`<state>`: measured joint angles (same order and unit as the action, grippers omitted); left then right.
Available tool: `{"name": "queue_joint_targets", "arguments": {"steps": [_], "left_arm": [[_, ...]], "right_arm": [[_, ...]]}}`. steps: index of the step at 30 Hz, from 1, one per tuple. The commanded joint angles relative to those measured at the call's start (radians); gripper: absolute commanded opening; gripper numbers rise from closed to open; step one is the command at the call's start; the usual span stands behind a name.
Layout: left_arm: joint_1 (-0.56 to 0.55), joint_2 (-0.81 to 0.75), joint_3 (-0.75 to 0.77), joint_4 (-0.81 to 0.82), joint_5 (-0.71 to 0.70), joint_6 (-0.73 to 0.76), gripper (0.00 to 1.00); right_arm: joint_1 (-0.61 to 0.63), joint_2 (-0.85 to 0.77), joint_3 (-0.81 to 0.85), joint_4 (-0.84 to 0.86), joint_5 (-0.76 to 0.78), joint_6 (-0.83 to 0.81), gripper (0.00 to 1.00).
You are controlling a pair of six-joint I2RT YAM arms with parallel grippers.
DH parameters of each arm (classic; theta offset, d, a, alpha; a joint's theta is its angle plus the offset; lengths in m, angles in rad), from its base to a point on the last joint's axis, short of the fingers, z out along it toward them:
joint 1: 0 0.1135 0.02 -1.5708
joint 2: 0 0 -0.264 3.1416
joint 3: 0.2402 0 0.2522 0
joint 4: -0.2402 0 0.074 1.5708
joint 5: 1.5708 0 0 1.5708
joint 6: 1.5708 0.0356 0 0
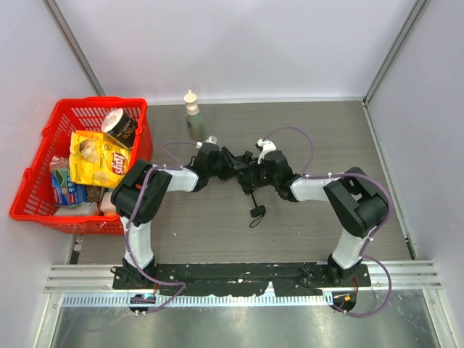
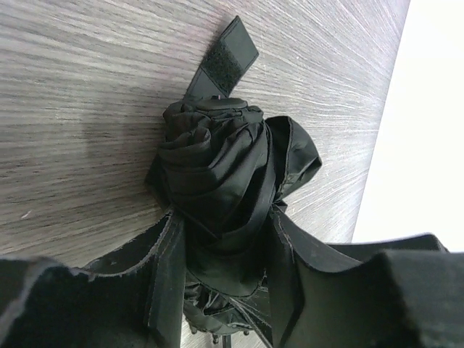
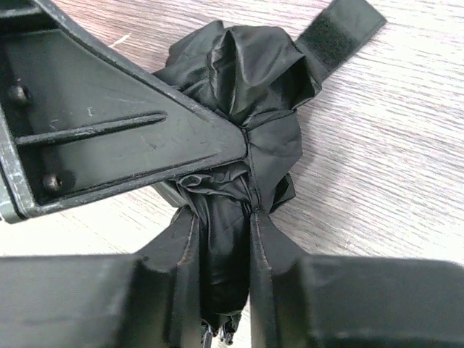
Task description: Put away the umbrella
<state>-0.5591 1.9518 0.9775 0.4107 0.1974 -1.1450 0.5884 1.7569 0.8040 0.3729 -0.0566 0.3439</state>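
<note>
The umbrella lies on the wooden table between my two grippers, its dark fabric bunched into folds. Its small handle with the wrist loop lies just in front of it. My left gripper is opening around the fabric from the left. In the left wrist view the gripper's partly open fingers stand around the bundle, and a velcro strap sticks out beyond it. My right gripper is shut on the fabric from the right. In the right wrist view the gripper clamps the bundle, with the strap at the top right.
A red basket stands at the left with a yellow chip bag, a can and other packets. A bottle stands behind the grippers. Part of the left gripper crosses the right wrist view. Walls close in three sides.
</note>
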Motion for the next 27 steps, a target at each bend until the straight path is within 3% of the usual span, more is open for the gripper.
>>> {"name": "queue_joint_targets", "arguments": {"steps": [1,4,5,7,11,18,22,27], "left_arm": [[-0.028,0.013,-0.051,-0.185,0.025,0.056,0.47],[-0.022,-0.019,-0.046,-0.194,0.040,0.088,0.56],[-0.016,-0.030,-0.042,-0.194,0.051,0.102,0.68],[-0.004,-0.051,-0.039,-0.207,0.074,0.113,0.77],[0.031,-0.122,-0.049,-0.227,0.103,0.154,0.90],[0.125,-0.237,-0.091,-0.277,0.148,0.179,0.93],[0.137,-0.202,0.027,-0.386,0.207,0.212,0.95],[0.136,-0.150,0.131,-0.408,0.214,0.215,1.00]], "right_arm": [[-0.038,0.073,-0.087,0.150,-0.139,0.014,0.01],[-0.038,0.076,-0.112,0.210,-0.184,0.007,0.01],[-0.039,0.078,-0.115,0.215,-0.192,0.004,0.01],[-0.041,0.081,-0.120,0.219,-0.189,0.000,0.01],[-0.039,0.061,-0.135,0.231,-0.193,-0.009,0.01],[-0.039,0.018,-0.161,0.225,-0.178,-0.055,0.01],[-0.039,0.013,-0.158,0.218,-0.180,-0.075,0.01],[-0.039,0.004,-0.147,0.195,-0.177,-0.092,0.01]]}}
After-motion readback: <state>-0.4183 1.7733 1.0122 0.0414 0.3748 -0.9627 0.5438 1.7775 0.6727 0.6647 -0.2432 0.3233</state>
